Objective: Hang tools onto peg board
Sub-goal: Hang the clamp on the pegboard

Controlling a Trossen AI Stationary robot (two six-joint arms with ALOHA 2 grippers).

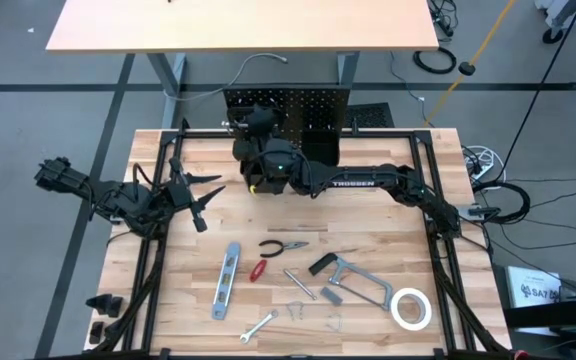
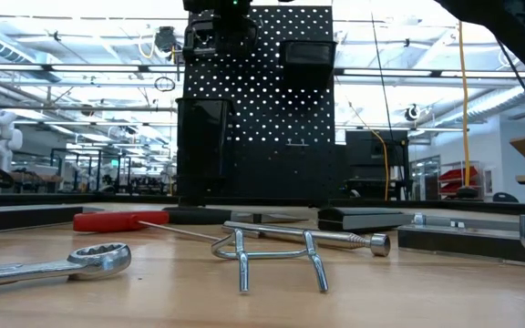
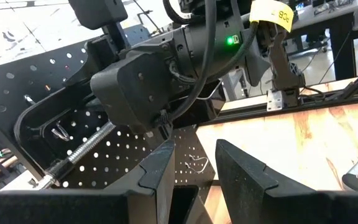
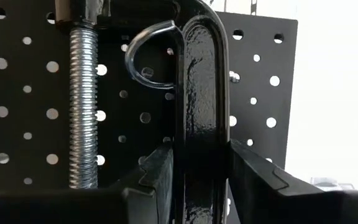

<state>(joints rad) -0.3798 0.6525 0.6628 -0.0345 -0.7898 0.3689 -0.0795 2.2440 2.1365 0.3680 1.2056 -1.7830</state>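
The peg board (image 1: 298,105) stands upright at the table's far edge, black and perforated (image 2: 262,109). My right gripper (image 1: 253,128) is up against its front, shut on the black C-clamp (image 4: 197,93), whose threaded screw (image 4: 82,112) runs parallel to the held bar. A silver hook (image 4: 146,59) on the board curls right beside the clamp's frame. My left gripper (image 3: 194,180) hangs open above the table's left side (image 1: 200,200), holding nothing. The other tools lie flat on the near half of the table. My right gripper pinches the C-clamp's long black back bar (image 4: 199,149) between its two fingers. The fingers are level, pointing at the board from the table's near side, and lie across the bar. The clamp stands upright, clear of the table; whether it touches the hook I cannot tell.
On the table lie a level (image 1: 226,280), pliers (image 1: 283,247), a red-handled screwdriver (image 1: 258,270), a hacksaw (image 1: 353,280), a tape roll (image 1: 410,307), a wrench (image 1: 258,326) and loose hooks (image 2: 276,255). A black bin (image 2: 308,53) sits on the board's front.
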